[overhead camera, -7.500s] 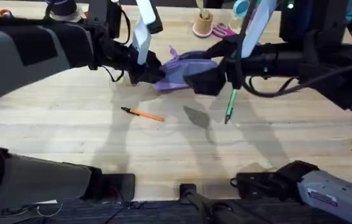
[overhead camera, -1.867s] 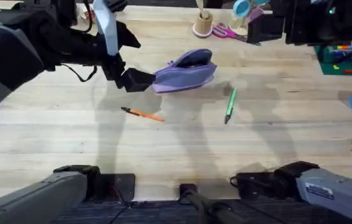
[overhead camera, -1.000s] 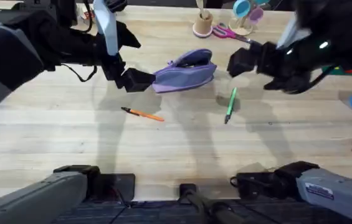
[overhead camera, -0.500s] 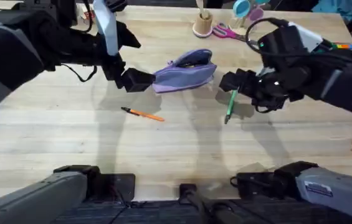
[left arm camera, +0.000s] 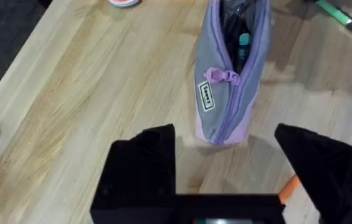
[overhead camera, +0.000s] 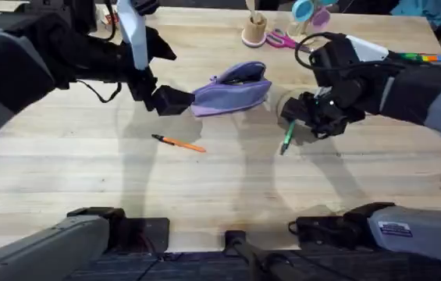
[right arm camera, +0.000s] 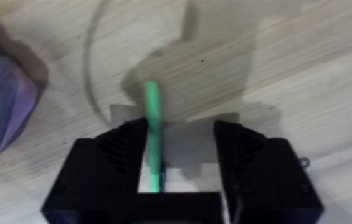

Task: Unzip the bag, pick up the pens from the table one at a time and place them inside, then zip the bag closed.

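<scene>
Grippers first: the right gripper (right arm camera: 179,146) is down at the pale plank wooden table (overhead camera: 204,195), black fingers spread apart with the thin bright green pen (overhead camera: 286,138) lying between them, right against one finger. In the right wrist view the green pen (right arm camera: 153,134) runs up out of the gap, and I can't tell if it's actually pinched, looks like the jaws haven't closed on it. The left gripper (left arm camera: 228,146) sits just beside the near end of the soft lavender-purple fabric pouch (overhead camera: 232,88), fingers wide open and holding nothing. In the left wrist view the pouch (left arm camera: 228,74) is lying on the wood with its zipper open along the top, dark stuff visible inside, and a little white label on its side. The thin orange pen with a dark tip (overhead camera: 179,143) lies on the table nearer the arm bases, apart from both grippers. Green pen's on the table, near the pouch's far end.
</scene>
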You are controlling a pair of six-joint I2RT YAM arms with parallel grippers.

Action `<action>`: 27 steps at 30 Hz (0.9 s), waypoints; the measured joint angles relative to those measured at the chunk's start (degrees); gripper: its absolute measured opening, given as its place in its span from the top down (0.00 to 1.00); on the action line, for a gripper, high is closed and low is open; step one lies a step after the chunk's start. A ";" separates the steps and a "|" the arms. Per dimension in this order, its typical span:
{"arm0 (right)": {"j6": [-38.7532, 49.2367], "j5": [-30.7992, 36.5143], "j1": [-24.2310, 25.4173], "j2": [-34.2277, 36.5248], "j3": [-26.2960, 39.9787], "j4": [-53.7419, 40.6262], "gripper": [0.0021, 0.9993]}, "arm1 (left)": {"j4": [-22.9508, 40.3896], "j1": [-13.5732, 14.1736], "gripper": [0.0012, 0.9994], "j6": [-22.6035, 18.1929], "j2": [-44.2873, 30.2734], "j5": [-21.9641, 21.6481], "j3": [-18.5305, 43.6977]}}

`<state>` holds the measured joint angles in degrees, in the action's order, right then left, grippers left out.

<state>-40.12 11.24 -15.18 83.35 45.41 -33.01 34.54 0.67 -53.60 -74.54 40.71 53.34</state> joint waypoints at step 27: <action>6.01 -6.93 -0.35 -3.97 8.60 5.67 0.97 | 0.00 0.00 0.01 0.00 -0.01 -0.01 0.00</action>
<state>-34.11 4.31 -15.53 79.38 54.01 -27.35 34.54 0.67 -53.60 -74.55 40.70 53.34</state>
